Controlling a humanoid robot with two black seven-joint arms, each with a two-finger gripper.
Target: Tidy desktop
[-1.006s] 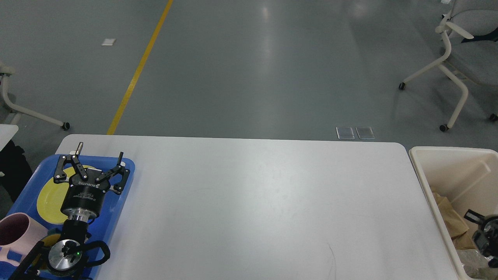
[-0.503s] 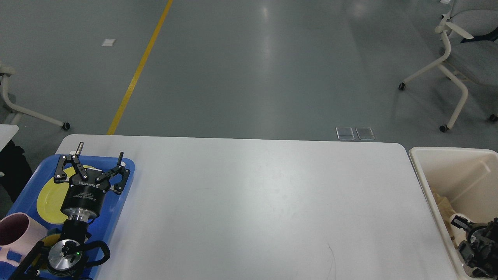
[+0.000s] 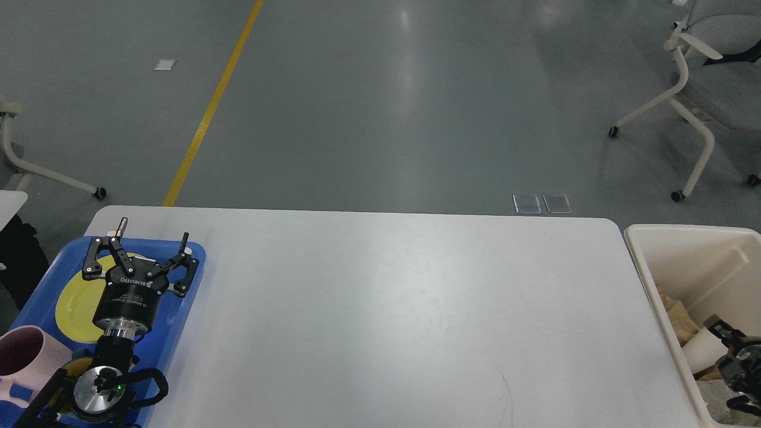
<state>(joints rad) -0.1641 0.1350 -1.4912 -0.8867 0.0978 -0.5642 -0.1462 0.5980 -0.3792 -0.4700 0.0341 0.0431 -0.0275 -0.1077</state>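
Desktop [image 3: 380, 309] space between the claws is seen bare, so tidying is judged nearly done. Left claw [image 3: 151, 235] is spread wide, empty, over the tray [image 3: 178, 309]; right claw [image 3: 737, 362], over the bin [image 3: 648, 279], cannot be judged.

You see the desktop [image 3: 380, 309] as a smooth white laminate-like surface with a soft sheen and a thin dark scratch near its front edge. The tray [image 3: 190, 279] reads as glossy blue plastic, the plate [image 3: 74, 303] as smooth yellow plastic. The mug [image 3: 27, 359] looks matt pink. The bin [image 3: 642, 261] is cream plastic holding crumpled brown paper [image 3: 681, 318]. The left gripper [image 3: 151, 238] is matt black with a polished metal collar.
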